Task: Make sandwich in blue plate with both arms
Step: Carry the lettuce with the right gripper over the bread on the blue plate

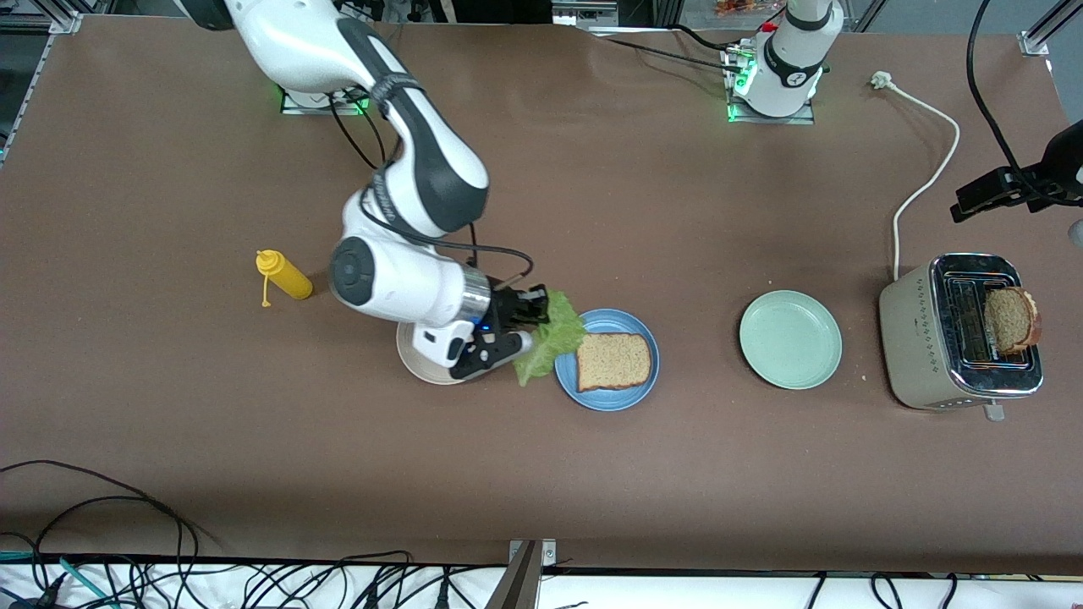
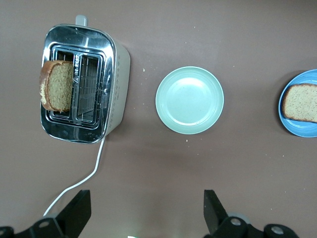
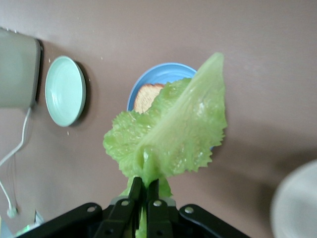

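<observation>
The right end effector [image 1: 526,326], pinched on the lettuce leaf [image 1: 554,337], hangs at the blue plate [image 1: 630,397]'s rim toward the right arm's end; the bread slice [image 1: 614,361] lies just past it; the left end effector [image 2: 143,210] waits wide apart over the desk [image 1: 541,474] near the toaster [image 1: 918,338]

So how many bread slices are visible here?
2. One bread slice lies flat on the blue plate; the other slice stands in the toaster at the left arm's end. None seem hidden.
</observation>
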### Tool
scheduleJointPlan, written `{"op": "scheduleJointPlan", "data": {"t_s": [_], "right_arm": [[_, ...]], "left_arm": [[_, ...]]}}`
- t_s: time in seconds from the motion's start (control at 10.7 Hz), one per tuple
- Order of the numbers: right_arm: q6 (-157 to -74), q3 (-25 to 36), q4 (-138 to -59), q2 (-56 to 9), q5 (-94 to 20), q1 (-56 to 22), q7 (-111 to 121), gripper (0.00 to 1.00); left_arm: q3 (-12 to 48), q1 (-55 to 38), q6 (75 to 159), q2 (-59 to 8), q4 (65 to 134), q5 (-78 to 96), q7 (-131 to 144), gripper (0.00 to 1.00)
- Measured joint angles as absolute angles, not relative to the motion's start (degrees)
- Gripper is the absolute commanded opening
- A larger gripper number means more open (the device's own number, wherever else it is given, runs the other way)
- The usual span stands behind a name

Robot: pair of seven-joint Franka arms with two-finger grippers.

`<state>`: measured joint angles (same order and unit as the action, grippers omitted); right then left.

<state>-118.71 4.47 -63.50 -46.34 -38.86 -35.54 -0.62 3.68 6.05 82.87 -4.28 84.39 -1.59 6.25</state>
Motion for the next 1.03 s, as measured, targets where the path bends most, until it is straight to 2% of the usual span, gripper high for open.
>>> {"op": "scheduleJointPlan", "data": {"t_s": [0.19, 1.03], "right_arm": [[-126.10, 1.07, -63.48, -49.27, -38.91, -36.37, -3.85, 0.00], [-145.29, -2.99, -63.31, -59.90, -39.30, -39.25, -18.32, 0.00]], "left_arm": [[3.69, 6.06, 82.86, -4.28, 84.39, -1.59, 6.25, 1.00], [3.68, 7.51, 82.83, -4.33, 84.45, -1.59, 6.28, 1.00]]}}
